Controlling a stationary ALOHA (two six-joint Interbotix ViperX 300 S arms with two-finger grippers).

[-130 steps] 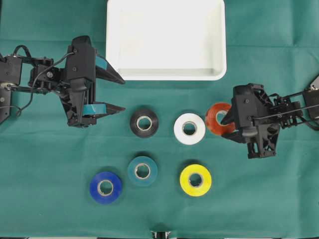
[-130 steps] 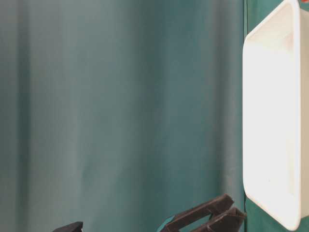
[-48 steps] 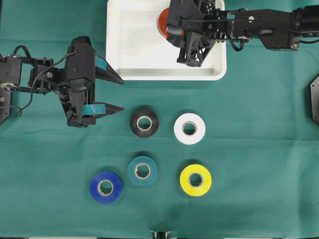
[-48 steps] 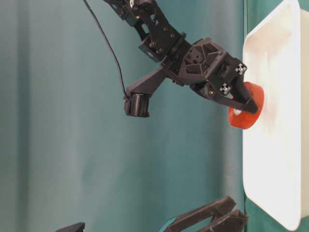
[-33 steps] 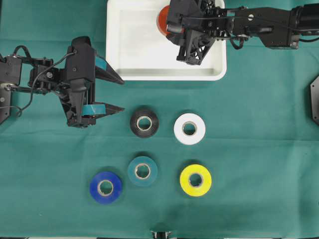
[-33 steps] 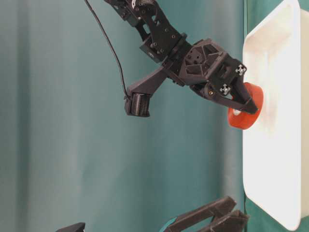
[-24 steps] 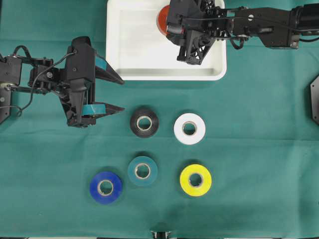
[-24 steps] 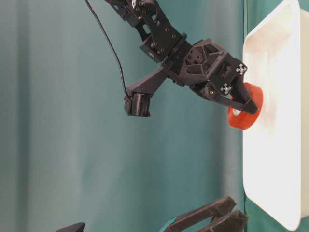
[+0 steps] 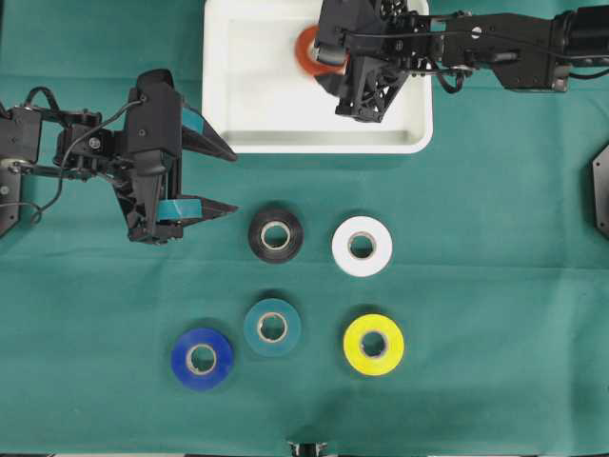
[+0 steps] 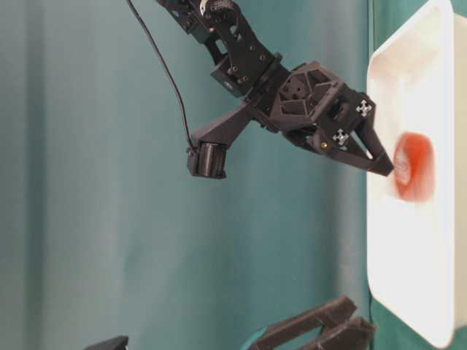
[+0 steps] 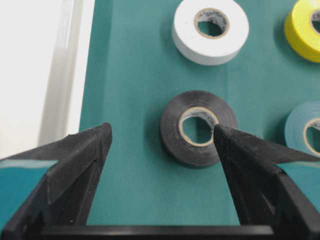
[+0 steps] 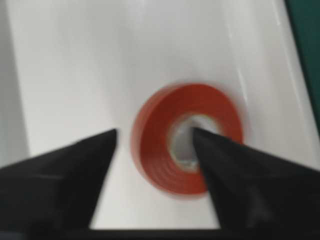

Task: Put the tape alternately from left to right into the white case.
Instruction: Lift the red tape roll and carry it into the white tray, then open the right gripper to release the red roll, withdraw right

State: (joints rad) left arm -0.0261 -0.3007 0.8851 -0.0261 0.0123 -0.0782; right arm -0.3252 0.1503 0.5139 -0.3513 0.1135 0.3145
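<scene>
1. R gripper [image 9: 328,59] over the white case [image 9: 257,114]; jaws parted, gripping nothing.
2. Red-orange roll [image 12: 187,137] lies in the case below the R jaws, blurred in wrist view. One R fingertip [image 12: 197,137] overlaps its core hole; other tip sits just off its outer edge.
3. Table-level view: roll [image 10: 412,166] shows right at the jaw tips, against the case floor.
4. L gripper [image 9: 224,181] outside the case, beside its near-left corner; jaws spread wide, nothing between the pads.
5. Black roll [image 11: 198,128] flat on green cloth [image 9: 495,314], just ahead of the L jaws, nearer the right-hand finger [image 11: 240,150] in wrist view; contact unclear.
6. White roll [image 9: 362,247] beyond black; yellow [image 9: 373,344], teal [image 9: 272,327], blue [image 9: 202,358] flat on cloth, well apart from both jaws.
</scene>
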